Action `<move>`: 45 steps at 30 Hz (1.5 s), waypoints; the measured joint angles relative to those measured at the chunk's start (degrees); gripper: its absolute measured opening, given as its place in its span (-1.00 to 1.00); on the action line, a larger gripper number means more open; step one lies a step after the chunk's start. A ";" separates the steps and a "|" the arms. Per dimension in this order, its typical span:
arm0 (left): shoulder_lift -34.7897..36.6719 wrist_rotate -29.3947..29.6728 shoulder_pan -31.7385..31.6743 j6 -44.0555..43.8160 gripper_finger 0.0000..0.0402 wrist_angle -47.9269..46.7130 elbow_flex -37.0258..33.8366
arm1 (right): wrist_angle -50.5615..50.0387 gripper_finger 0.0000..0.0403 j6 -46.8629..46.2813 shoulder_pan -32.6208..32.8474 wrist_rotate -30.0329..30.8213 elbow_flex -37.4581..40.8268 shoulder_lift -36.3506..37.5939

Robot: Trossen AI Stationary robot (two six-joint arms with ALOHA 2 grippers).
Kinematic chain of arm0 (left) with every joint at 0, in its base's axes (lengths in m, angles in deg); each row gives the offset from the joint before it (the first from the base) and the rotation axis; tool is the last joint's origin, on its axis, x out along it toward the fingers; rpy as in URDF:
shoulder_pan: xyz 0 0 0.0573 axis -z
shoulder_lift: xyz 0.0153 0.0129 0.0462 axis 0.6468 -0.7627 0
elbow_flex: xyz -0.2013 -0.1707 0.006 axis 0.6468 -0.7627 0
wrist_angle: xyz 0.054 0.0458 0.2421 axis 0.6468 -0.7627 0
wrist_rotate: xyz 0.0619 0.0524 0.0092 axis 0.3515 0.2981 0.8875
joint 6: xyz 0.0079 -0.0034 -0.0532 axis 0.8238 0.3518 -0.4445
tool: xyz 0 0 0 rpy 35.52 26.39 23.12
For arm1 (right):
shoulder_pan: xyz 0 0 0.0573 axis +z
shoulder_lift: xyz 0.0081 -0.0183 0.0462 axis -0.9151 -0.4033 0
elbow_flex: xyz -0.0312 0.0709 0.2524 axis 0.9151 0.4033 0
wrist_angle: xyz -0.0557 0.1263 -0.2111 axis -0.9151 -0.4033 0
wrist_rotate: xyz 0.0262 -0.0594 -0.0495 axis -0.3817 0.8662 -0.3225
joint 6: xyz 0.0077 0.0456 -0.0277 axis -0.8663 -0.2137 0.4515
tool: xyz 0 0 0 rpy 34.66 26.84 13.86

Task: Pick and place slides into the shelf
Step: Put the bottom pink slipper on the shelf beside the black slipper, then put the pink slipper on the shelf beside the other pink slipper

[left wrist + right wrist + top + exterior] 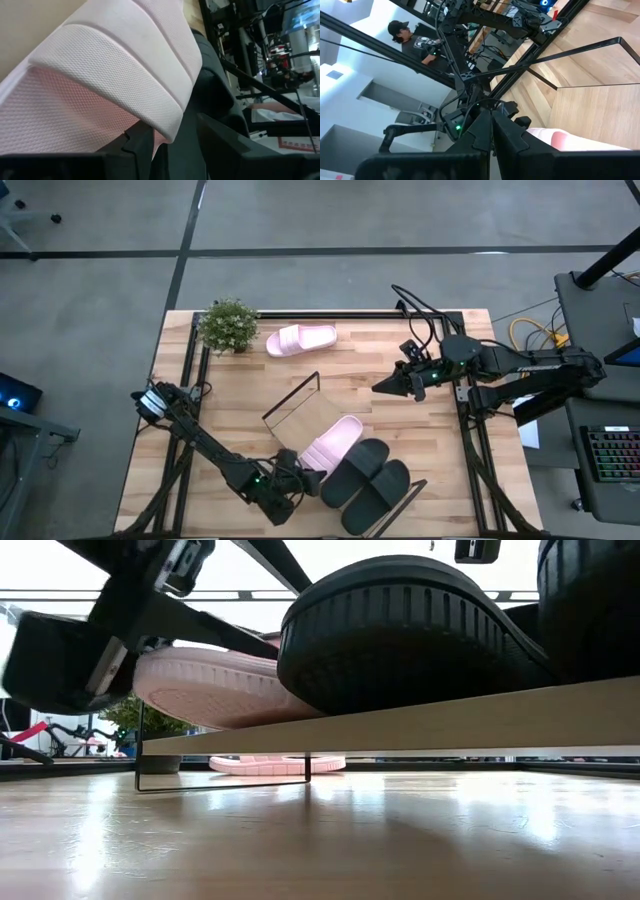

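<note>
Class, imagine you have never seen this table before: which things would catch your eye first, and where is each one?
First, the three slides on the shelf near the table's front: two black slides side by side and a pink slide beside them, with the left gripper at its near end. Next, the other pink slide lying alone near the far edge beside a small potted plant. The right gripper hovers over bare table.

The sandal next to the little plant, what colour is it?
Pale pink. The sandal by the plant shows best in the high view.
</note>
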 joint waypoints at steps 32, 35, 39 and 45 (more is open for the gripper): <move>2.63 -6.97 0.12 1.36 -0.35 -7.21 0.04 | 0.00 -0.96 0.00 0.00 0.14 0.00 0.02; 3.90 -7.13 0.60 1.41 -0.35 -9.60 0.04 | 0.00 -0.96 0.00 0.00 0.14 0.00 0.02; 6.23 -7.11 1.32 1.43 -0.35 -12.73 -0.02 | 0.02 -0.96 0.00 0.00 0.14 0.00 0.04; 9.41 -6.70 1.83 3.06 -0.35 -15.21 -0.11 | -0.14 -0.96 0.04 0.00 0.16 0.00 0.04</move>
